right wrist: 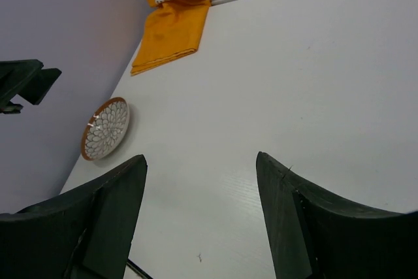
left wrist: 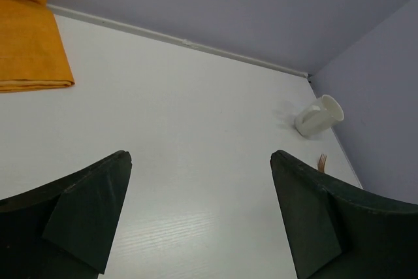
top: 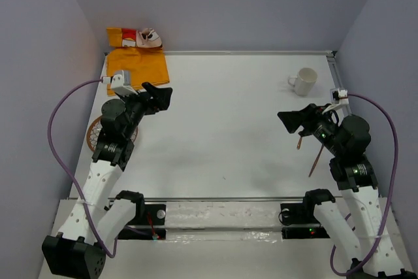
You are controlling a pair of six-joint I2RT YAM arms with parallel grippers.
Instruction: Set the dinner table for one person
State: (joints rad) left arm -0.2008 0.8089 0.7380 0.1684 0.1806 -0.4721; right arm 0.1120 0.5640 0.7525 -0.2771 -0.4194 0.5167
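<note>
We see the dinner table (top: 222, 122), white and flat, spanning the whole space under both arms. Left gripper (left wrist: 200, 156) and right gripper (right wrist: 200, 157) hover over it w/ jaws spread, nothing btwn them. Orange placemat (top: 138, 65) sits far-left, patterned plate (right wrist: 104, 129) at the left edge, white mug (top: 304, 81) far-right, and a fork (left wrist: 322, 160) nr the right arm.

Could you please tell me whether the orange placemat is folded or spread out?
Folded: the orange placemat shows stacked edges at the far-left corner.

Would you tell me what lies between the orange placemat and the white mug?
Nothing but bare dinner table separates placemat and mug, per left wrist view.
</note>
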